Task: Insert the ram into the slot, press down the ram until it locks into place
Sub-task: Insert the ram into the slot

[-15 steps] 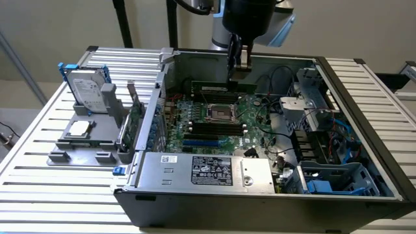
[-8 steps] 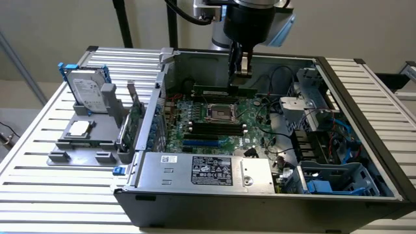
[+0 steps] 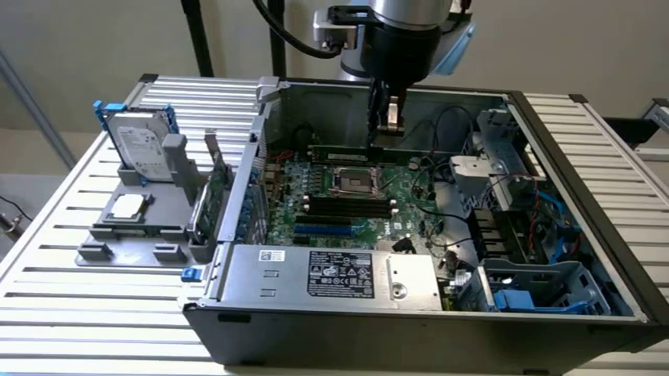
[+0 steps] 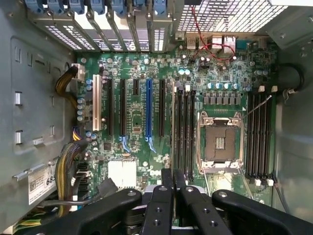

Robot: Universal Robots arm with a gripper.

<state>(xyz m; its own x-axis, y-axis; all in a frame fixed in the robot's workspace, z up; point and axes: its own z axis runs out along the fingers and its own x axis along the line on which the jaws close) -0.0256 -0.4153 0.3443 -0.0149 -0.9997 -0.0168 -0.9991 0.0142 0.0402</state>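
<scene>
1. The claw (image 3: 388,138) hangs from the arm in the upper middle of the exterior view, inside the open grey metal computer case (image 3: 418,333), and is clamped shut on the ram.
2. The long, thin green ram stick (image 3: 350,153) lies level under the claw, over the far part of the green motherboard (image 3: 413,197), just beyond the square silver processor socket (image 3: 350,181).
3. I cannot tell whether the ram touches a slot.
4. In the wrist view the claw (image 4: 173,172) pinches the ram (image 4: 172,132), which shows edge-on as a thin pale line just beside the row of black memory slots (image 4: 186,127). The processor socket (image 4: 220,142) is on the slots' other side.
5. The case stands on a white slatted surface (image 3: 94,313).
6. At the exterior view's left a silver hard drive (image 3: 141,145) stands in a grey plastic holder (image 3: 131,227).
</scene>
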